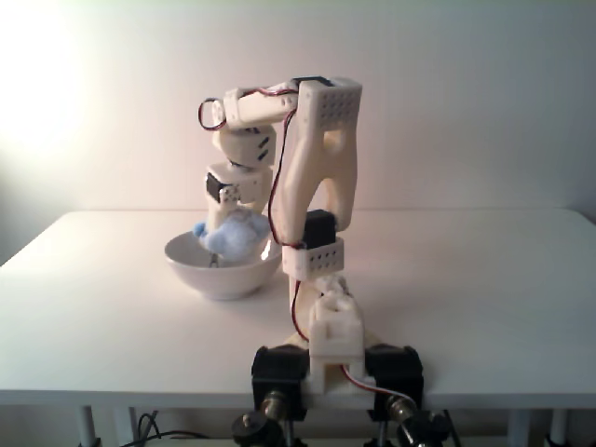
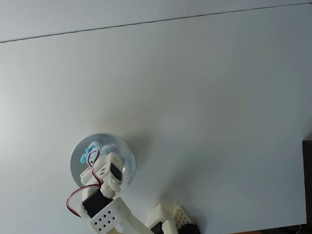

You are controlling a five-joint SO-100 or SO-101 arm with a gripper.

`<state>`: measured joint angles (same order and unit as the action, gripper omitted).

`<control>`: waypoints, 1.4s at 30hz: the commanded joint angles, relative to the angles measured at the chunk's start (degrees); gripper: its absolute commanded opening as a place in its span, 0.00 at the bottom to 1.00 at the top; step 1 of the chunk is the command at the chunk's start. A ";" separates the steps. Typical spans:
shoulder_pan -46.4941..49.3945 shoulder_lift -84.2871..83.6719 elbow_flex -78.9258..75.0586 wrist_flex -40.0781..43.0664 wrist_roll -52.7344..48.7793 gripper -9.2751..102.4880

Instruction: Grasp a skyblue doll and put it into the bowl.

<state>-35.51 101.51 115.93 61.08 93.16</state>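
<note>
Black clamps [image 1: 279, 372] at the table edge, nearest the lens in a fixed view, hold the arm base. Cream two-finger gripper [image 1: 226, 244] hangs straight down over the round glossy white ceramic bowl [image 1: 223, 270], clenched on the small pale sky-blue plush doll [image 1: 233, 235]. Doll sits at the bowl's rim level, above the middle, not yet resting inside, as far as I can tell. From above, gripper [image 2: 96, 156] covers most of the bowl [image 2: 125, 153]; doll [image 2: 91, 152] peeks out at the bowl's far-left side. Held there likely for a short drop into the bowl, so release looks like the step in hand. White table [image 2: 211, 117] carries the bowl. Count: one arm, one doll, one bowl.
</note>
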 commanded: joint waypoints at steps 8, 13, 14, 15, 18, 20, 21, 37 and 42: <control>0.53 0.79 -0.53 -0.70 -0.35 0.33; 0.53 0.88 -0.53 -0.70 -0.35 0.63; 0.62 0.88 -0.53 -0.70 -0.35 0.69; 0.62 0.53 -0.62 -0.70 -0.35 0.75; 0.70 0.18 -0.79 -0.79 -0.26 0.89; 0.79 0.18 -0.62 -0.79 -0.26 0.92; 0.88 0.18 -0.62 -0.79 -0.26 0.92; 6.50 4.75 -1.49 -0.79 -4.31 0.28; 6.77 15.29 -1.41 -0.79 -4.31 0.07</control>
<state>-29.00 110.30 115.84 60.91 88.95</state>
